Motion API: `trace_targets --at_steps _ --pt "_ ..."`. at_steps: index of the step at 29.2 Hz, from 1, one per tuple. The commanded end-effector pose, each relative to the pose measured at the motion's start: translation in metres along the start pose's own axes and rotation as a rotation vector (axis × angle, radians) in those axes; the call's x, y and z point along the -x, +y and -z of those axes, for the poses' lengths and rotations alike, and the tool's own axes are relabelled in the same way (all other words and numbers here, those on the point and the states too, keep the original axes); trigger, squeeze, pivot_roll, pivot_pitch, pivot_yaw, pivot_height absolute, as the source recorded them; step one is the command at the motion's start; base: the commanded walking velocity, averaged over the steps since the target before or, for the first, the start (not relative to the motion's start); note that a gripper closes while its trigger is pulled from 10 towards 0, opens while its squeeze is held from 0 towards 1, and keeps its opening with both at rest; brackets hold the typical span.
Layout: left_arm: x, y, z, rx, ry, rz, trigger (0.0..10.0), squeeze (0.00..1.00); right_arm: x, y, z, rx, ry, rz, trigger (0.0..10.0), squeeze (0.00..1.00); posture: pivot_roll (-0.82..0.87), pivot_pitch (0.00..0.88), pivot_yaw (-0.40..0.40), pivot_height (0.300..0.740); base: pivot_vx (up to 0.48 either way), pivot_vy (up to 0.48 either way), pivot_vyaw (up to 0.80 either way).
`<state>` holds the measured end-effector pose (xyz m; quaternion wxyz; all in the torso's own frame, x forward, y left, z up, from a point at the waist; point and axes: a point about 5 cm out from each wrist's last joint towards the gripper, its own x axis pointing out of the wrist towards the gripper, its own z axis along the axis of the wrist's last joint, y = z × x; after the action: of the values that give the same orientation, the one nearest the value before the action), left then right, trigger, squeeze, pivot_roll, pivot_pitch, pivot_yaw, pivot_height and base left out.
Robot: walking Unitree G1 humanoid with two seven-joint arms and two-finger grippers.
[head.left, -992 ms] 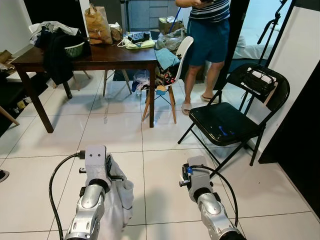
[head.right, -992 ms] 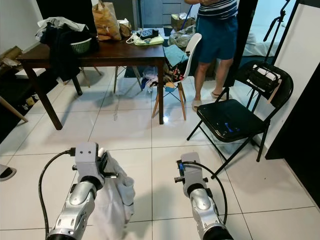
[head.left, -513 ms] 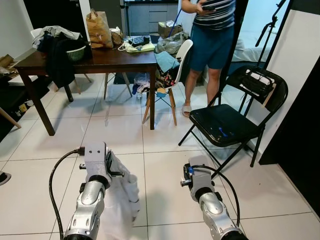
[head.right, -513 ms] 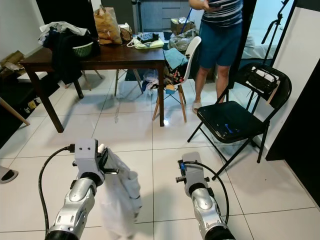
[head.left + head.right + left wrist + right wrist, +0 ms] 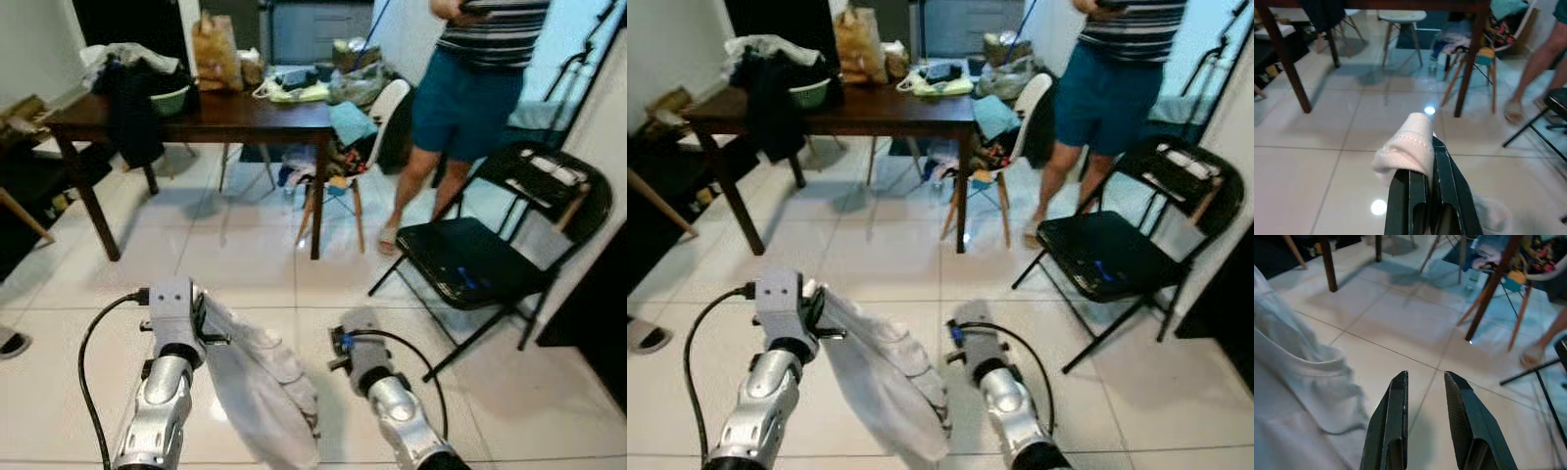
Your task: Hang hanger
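Observation:
A white garment (image 5: 263, 384) hangs from my left gripper (image 5: 1431, 145), which is shut on a rolled edge of the cloth (image 5: 1406, 149). The cloth drapes down and across between my two arms, low over the tiled floor. My right gripper (image 5: 1425, 378) is open with nothing between its fingers; the white cloth (image 5: 1298, 396) lies just beside it. I cannot make out a hanger in the cloth.
A dark wooden table (image 5: 227, 111) piled with clothes and bags stands ahead at the left, with a white chair (image 5: 384, 108) at its end. A person (image 5: 472, 86) stands at the right, behind a black folding chair (image 5: 482, 262). Bare tiles (image 5: 245, 259) lie ahead.
The view has shifted, so table, person and chair sit differently in frame. The white cloth has swung out to the right and now spreads further between my arms.

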<state>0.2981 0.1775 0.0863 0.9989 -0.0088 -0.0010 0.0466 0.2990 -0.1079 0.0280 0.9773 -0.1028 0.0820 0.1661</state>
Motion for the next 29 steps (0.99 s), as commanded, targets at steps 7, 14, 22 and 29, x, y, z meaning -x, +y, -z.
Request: trace_targets --at_steps 7,14,22,29 --pt "-0.005 -0.002 -0.003 -0.009 -0.007 0.02 10.0 0.0 0.002 -0.009 -0.002 0.027 -0.022 0.014 10.0 0.0 0.07 0.016 0.025 0.74 0.361 0.0 0.0" --pt "-0.01 0.003 -0.005 -0.048 0.013 0.002 10.0 0.0 0.007 -0.016 0.003 -0.012 -0.019 0.06 10.0 0.0 0.05 0.021 0.014 0.74 0.363 0.0 0.0" --pt "-0.014 0.002 -0.008 -0.05 -0.002 0.005 10.0 0.0 0.004 -0.019 0.004 -0.083 0.01 0.119 10.0 0.0 0.06 0.025 0.008 0.74 0.366 0.0 0.0" --pt "-0.013 0.002 -0.009 -0.071 0.002 0.003 10.0 0.0 0.003 -0.013 0.002 -0.09 -0.003 0.097 10.0 0.0 0.07 0.023 0.001 0.74 0.366 0.0 0.0"
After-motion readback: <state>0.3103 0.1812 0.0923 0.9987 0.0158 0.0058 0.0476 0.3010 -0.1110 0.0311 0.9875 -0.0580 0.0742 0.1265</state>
